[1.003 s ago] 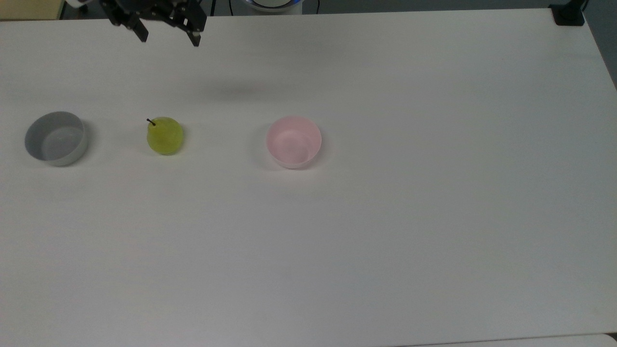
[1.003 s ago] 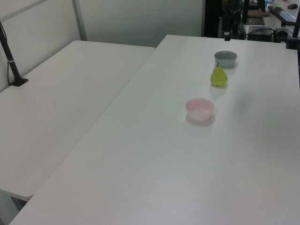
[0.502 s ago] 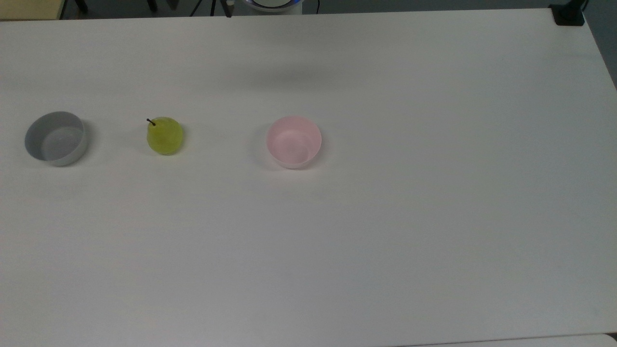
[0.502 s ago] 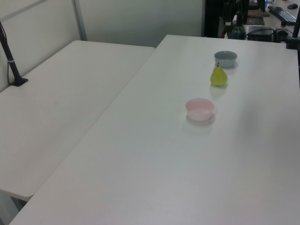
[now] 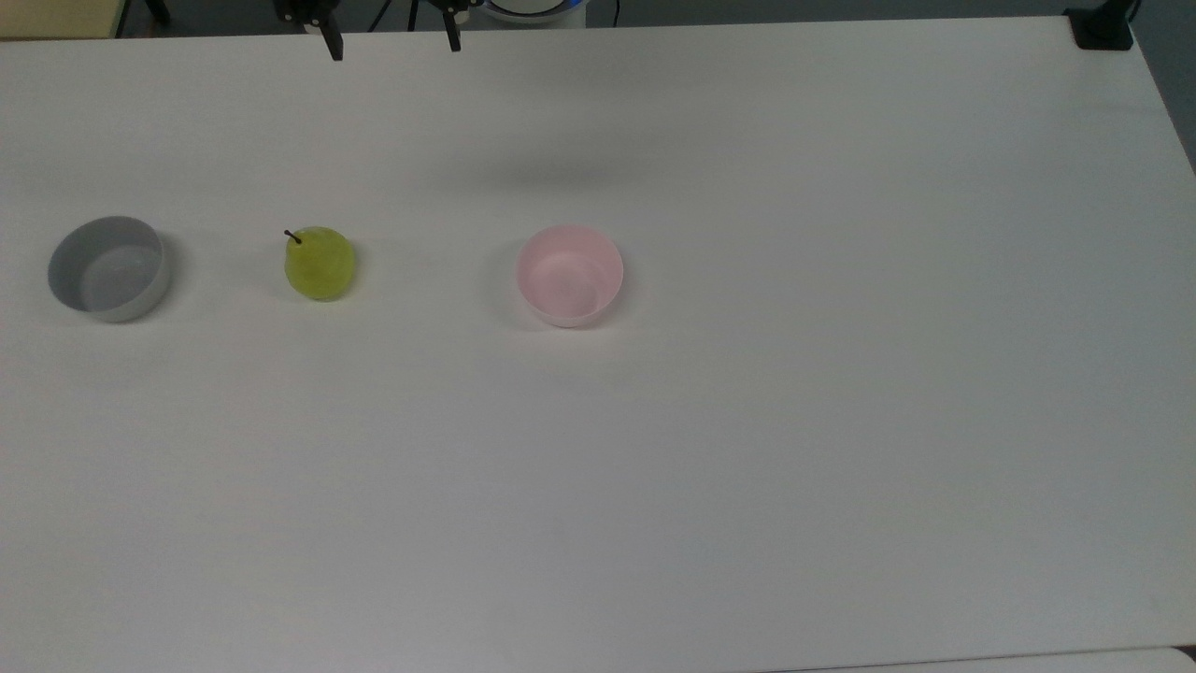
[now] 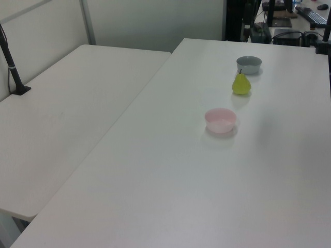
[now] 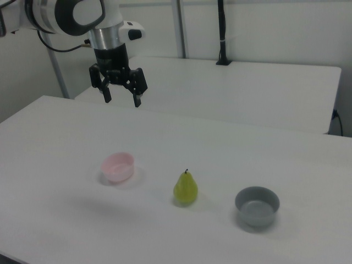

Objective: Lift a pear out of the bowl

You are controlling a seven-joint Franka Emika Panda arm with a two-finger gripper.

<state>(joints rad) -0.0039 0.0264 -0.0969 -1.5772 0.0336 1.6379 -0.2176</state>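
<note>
We see the small, glossy yellow-green pear (image 7: 186, 188) upright mid-table, outside the pale pink bowl (image 7: 118, 166); probably light and slippery, so we'd grip its wide belly. The black two-finger gripper (image 7: 120, 96) hangs spread apart.

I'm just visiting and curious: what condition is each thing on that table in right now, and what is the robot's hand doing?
pear: upright on the table, between the two bowls, in neither.
pink bowl: upright, empty.
grey bowl: upright, empty.
gripper: raised above the table, fingers apart, holding nothing.
table: bare around these things.

Bare table (image 5: 747, 421) surrounds the pear (image 5: 320, 264), bowls flanking well apart.
</note>
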